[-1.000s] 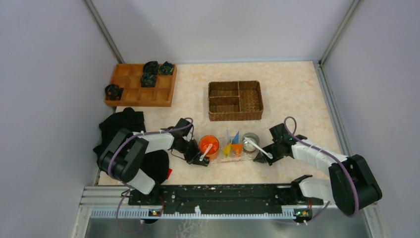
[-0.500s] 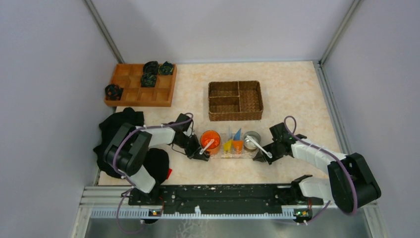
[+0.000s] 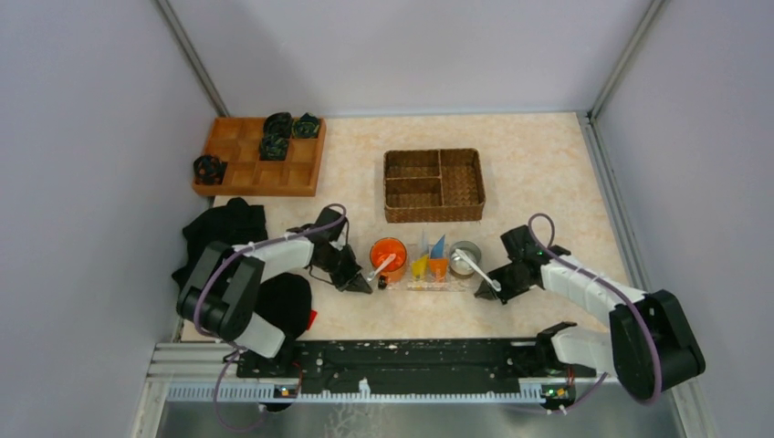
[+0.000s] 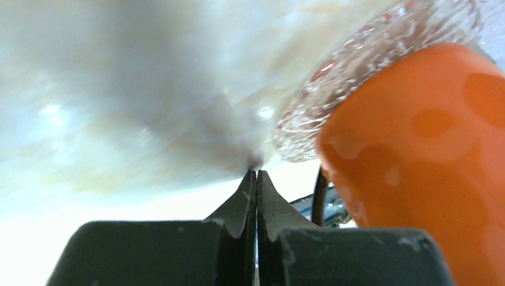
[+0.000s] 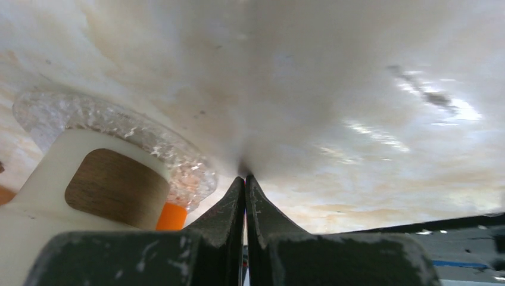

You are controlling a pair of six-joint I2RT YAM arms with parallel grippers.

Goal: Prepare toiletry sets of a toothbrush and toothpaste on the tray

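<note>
The clear bumpy tray (image 3: 411, 285) lies on the table near the arms. On it stand an orange mug (image 3: 387, 253) with a white toothbrush (image 3: 377, 272), blue (image 3: 436, 247), yellow (image 3: 418, 270) and orange (image 3: 439, 268) tubes, and a steel cup (image 3: 464, 256) with another toothbrush (image 3: 475, 269). My left gripper (image 3: 361, 286) is shut and empty, its tips on the table at the tray's left end, beside the mug (image 4: 417, 161) and tray rim (image 4: 333, 89). My right gripper (image 3: 481, 292) is shut and empty at the tray's right corner (image 5: 184, 167).
A brown wicker divided basket (image 3: 434, 185) stands behind the tray. An orange wooden compartment tray (image 3: 259, 156) with dark bundles is at the back left. A black cloth (image 3: 224, 237) lies under the left arm. Walls close both sides.
My left gripper has drawn back to the left from under the mug. The mug end of the tray has shifted slightly away from the arms. The right gripper has barely moved.
</note>
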